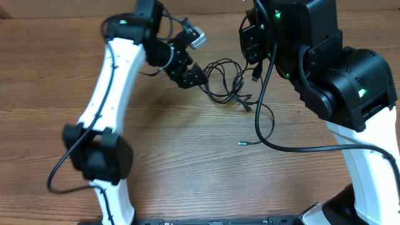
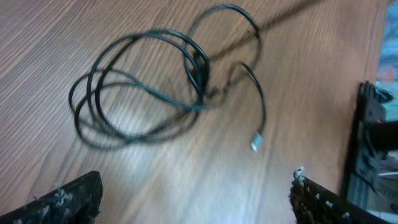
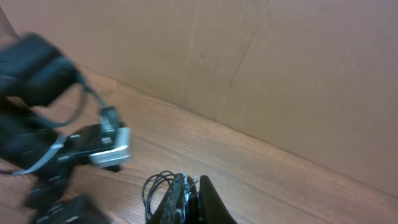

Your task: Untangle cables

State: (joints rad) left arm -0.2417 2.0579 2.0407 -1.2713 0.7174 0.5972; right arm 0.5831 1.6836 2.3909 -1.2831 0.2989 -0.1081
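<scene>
L gripper faces cables, just to its right; L looks nearer.
L jaws wide, empty; R gripper shut, hold unclear.

Left fingers spread wide, right fingers closed

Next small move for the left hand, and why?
Probably ease the left hand forward and down to the cables, then close on one loop. Its jaws stand open and empty, and the tangle lies just ahead of them on the table.
</scene>
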